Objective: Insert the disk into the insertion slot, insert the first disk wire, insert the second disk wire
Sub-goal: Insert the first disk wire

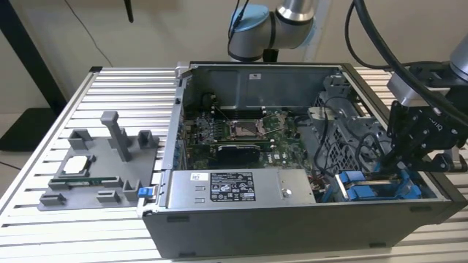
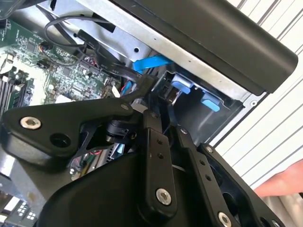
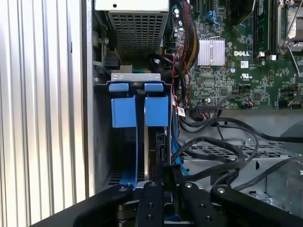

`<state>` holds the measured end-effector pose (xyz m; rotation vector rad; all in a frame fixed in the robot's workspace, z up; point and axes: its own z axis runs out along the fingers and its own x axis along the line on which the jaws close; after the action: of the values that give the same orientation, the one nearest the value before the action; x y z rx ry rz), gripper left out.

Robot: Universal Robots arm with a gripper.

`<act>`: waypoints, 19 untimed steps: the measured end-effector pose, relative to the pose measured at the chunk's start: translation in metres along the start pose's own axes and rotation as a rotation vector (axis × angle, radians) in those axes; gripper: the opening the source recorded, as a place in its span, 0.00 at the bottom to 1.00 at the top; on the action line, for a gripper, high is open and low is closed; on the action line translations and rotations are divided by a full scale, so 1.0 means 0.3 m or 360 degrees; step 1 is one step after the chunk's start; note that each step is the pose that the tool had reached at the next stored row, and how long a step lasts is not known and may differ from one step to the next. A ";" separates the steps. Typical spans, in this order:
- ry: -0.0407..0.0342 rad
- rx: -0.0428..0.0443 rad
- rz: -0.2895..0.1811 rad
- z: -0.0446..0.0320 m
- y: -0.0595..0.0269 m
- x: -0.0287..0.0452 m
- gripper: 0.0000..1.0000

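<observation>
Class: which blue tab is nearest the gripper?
The blue tab beside the motherboard; the gripper lines up with it, the other tab sits by the case wall.

We log a plain cream wall (image 1: 161,33) behind the bench, under soft, even light. The table (image 1: 117,93) has a top of ribbed aluminium slats, and we see the same slats in both wrist views. At the exterior view's left, a black pole (image 1: 33,60) slants down to a dark base (image 1: 22,130) on the pale floor (image 1: 6,161). A thin cable (image 1: 91,38) hangs against the wall.
</observation>
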<state>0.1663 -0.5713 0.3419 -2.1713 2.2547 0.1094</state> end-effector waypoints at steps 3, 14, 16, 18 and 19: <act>-0.0003 0.0000 0.0003 0.000 0.000 0.002 0.00; -0.0032 -0.0001 0.0007 0.002 -0.004 0.009 0.00; -0.0033 -0.0002 0.0007 0.002 -0.004 0.013 0.00; -0.0033 -0.0002 0.0007 0.002 -0.005 0.018 0.00; -0.0034 -0.0002 0.0007 0.002 -0.005 0.020 0.00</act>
<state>0.1674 -0.5773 0.3410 -2.1554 2.2488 0.1329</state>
